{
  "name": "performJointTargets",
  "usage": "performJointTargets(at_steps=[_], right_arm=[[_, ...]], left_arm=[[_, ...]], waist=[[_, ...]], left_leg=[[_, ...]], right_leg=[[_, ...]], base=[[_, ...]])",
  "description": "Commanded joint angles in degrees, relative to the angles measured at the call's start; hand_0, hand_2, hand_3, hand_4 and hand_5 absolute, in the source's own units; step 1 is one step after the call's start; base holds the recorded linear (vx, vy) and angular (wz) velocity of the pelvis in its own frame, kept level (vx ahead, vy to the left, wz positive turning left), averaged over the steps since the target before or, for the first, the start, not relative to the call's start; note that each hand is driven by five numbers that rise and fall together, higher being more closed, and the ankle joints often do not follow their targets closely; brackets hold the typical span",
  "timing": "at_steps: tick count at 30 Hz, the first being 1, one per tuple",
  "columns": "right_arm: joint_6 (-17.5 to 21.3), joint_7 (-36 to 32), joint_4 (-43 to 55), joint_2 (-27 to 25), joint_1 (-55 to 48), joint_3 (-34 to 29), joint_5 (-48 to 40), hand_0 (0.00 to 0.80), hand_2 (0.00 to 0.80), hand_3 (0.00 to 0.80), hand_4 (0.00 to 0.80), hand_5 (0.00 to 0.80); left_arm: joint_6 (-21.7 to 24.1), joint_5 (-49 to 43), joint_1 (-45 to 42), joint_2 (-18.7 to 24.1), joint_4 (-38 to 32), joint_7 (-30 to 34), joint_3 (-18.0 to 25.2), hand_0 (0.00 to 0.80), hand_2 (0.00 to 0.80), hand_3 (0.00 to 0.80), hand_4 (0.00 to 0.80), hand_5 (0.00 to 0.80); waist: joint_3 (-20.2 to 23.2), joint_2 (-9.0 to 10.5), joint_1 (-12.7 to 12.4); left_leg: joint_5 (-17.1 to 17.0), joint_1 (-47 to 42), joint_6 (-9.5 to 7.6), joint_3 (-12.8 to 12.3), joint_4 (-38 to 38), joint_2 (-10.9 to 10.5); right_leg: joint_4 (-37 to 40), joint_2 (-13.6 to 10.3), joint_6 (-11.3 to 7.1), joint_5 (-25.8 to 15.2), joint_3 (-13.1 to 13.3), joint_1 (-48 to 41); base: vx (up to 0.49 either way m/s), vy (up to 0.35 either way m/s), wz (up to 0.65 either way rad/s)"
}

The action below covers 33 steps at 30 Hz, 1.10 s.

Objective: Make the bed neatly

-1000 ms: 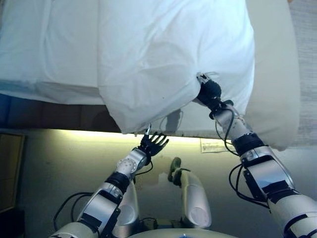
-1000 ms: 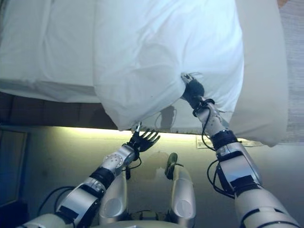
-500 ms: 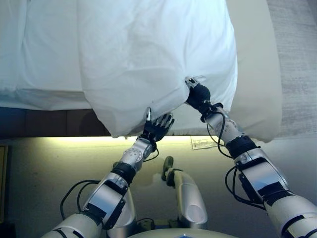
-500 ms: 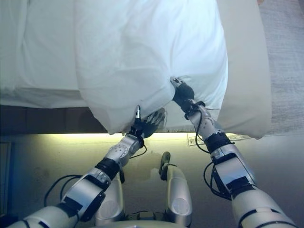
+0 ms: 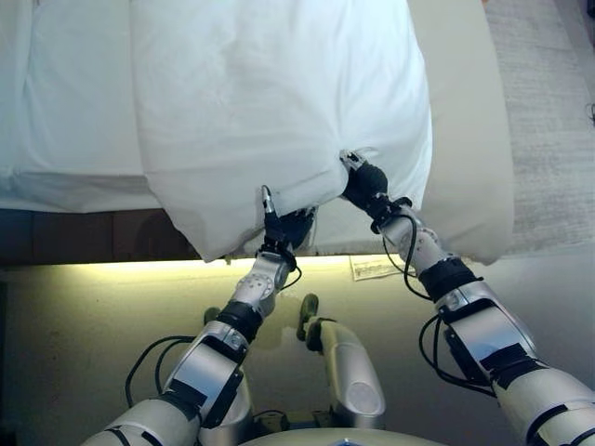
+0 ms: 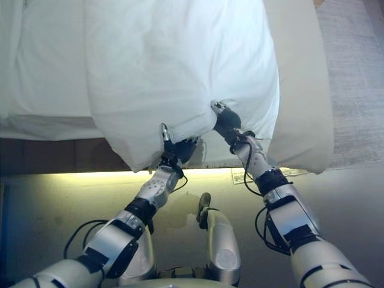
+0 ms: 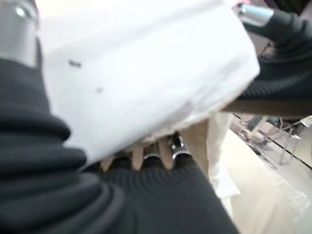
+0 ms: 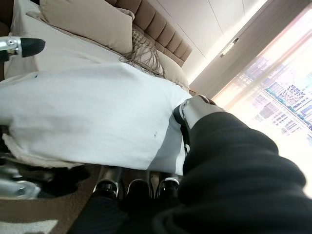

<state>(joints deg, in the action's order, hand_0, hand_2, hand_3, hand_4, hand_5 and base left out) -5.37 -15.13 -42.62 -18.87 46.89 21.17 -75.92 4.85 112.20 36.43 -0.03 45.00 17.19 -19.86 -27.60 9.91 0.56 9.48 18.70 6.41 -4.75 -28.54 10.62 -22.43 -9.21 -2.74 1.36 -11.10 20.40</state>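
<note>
A white duvet (image 5: pixel 270 93) lies over the bed, and its near edge hangs over the long side. My right hand (image 5: pixel 364 183) is shut on that edge, with the cloth bunched where it pinches. The right wrist view shows the duvet (image 8: pixel 87 117) clamped under the thumb (image 8: pixel 195 107). My left hand (image 5: pixel 284 229) sits at the same hem a little to the left, tucked up under the cloth. In the left wrist view the duvet (image 7: pixel 141 73) drapes over that hand and hides its grasp.
A beige bed cover (image 5: pixel 465 139) shows on the right and a white sheet (image 5: pixel 74 111) on the left. The dark bed base (image 5: pixel 84 237) has a lit strip (image 5: pixel 112 269) beneath it. Grey carpet (image 5: pixel 548 111) lies to the right. Beige pillows (image 8: pixel 83 19) rest by the headboard (image 8: pixel 165 36).
My left hand rose from below the bed's edge, where it was open, up under the duvet hem. The right hand kept its hold. The camera shifted right.
</note>
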Motion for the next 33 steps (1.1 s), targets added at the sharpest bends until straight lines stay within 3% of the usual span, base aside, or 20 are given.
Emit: performJointTargets(at_steps=[1,8,9,11,12,14,15,16,25,33], right_arm=[[0.3,-5.2,9.6,0.2,-1.8,-0.7,0.6,0.800,0.800,0.800,0.800,0.800],[-0.5,-5.0,8.0,-0.4,-3.0,-0.7,2.0,0.800,0.800,0.800,0.800,0.800],[-0.6,-5.0,7.8,-0.5,-3.2,-0.7,2.2,0.800,0.800,0.800,0.800,0.800],[-1.0,-4.5,7.6,-0.4,-3.7,-0.8,3.2,0.800,0.800,0.800,0.800,0.800],[-1.4,-4.4,7.6,-0.5,-3.8,-0.9,3.6,0.800,0.800,0.800,0.800,0.800],[-2.3,-3.4,7.3,-0.7,-4.3,-0.9,4.7,0.800,0.800,0.800,0.800,0.800],[-2.8,-3.1,6.9,-0.7,-4.5,-0.8,5.3,0.100,0.100,0.100,0.100,0.100],[-3.5,-2.6,6.4,-0.7,-4.8,-0.7,5.5,0.000,0.000,0.000,0.000,0.000],[-8.7,-2.2,4.5,-0.2,-12.2,0.8,13.9,0.000,0.000,0.000,0.000,0.000],[-13.4,-9.7,-1.6,0.7,-28.7,-0.2,24.6,0.000,0.000,0.000,0.000,0.000]], left_arm=[[2.2,0.8,2.0,-3.8,-5.5,3.3,0.7,0.000,0.000,0.000,0.000,0.000],[5.5,0.8,1.5,-2.1,-4.7,2.0,2.1,0.000,0.000,0.000,0.000,0.000],[5.9,0.8,1.4,-1.8,-4.7,1.8,2.5,0.163,0.163,0.163,0.163,0.163],[7.3,0.8,1.3,-1.3,-4.8,0.8,3.1,0.643,0.643,0.643,0.643,0.643],[7.4,0.8,1.3,-1.0,-4.8,0.6,3.4,0.800,0.800,0.800,0.800,0.800],[7.8,0.8,1.3,-0.4,-4.7,0.2,3.9,0.800,0.800,0.800,0.800,0.800],[8.1,0.8,1.1,-0.2,-4.7,0.1,4.0,0.800,0.800,0.800,0.800,0.800],[8.7,0.8,1.0,-0.1,-4.7,-0.1,4.2,0.800,0.800,0.800,0.800,0.800],[10.7,0.8,-4.1,1.7,-5.2,-0.5,6.4,0.800,0.800,0.800,0.800,0.800],[11.1,0.8,-12.4,4.7,-5.8,0.6,11.4,0.800,0.800,0.800,0.800,0.800]], waist=[[3.2,0.65,-0.8],[3.7,-0.47,-1.2],[3.8,-0.60,-1.2],[4.0,-0.80,-1.3],[4.0,-0.88,-1.4],[4.3,-1.09,-1.5],[4.4,-1.23,-1.6],[4.5,-1.35,-1.8],[6.9,-2.19,-2.5],[11.8,-4.20,-2.7]], left_leg=[[-7.4,2.7,1.10,3.0,2.6,1.9],[-8.1,1.4,1.41,3.2,4.0,1.3],[-8.1,1.2,1.45,3.3,4.1,1.3],[-8.2,0.9,1.48,3.4,4.4,1.0],[-8.3,0.8,1.50,3.5,4.6,0.9],[-8.4,0.4,1.55,3.6,4.9,0.8],[-8.5,0.2,1.57,3.6,5.2,0.7],[-8.6,-0.1,1.60,3.7,5.5,0.6],[-9.5,-4.4,1.59,4.1,10.2,-0.5],[-11.3,-11.5,0.98,3.4,18.3,-1.9]], right_leg=[[0.1,-2.9,-3.01,-0.2,-0.9,-2.7],[0.4,-3.8,-3.44,-0.2,-1.3,-3.8],[0.5,-3.9,-3.53,-0.2,-1.4,-3.9],[0.6,-4.2,-3.69,-0.2,-1.4,-4.1],[0.6,-4.3,-3.80,-0.3,-1.4,-4.2],[0.6,-4.6,-4.05,-0.3,-1.5,-4.4],[0.7,-4.8,-4.16,-0.3,-1.6,-4.6],[0.8,-4.9,-4.33,-0.3,-1.7,-4.9],[4.2,-5.7,-5.70,-0.9,-2.0,-8.7],[10.6,-5.8,-6.67,-2.0,-2.8,-15.4]], base=[[0.000,0.000,0.00],[-0.002,0.052,0.02],[0.006,0.060,0.03],[-0.004,0.057,0.03],[-0.017,0.057,0.02],[-0.019,0.054,0.04],[-0.014,0.050,0.04],[-0.008,0.044,0.03],[0.005,0.048,0.06],[0.064,0.088,0.04]])
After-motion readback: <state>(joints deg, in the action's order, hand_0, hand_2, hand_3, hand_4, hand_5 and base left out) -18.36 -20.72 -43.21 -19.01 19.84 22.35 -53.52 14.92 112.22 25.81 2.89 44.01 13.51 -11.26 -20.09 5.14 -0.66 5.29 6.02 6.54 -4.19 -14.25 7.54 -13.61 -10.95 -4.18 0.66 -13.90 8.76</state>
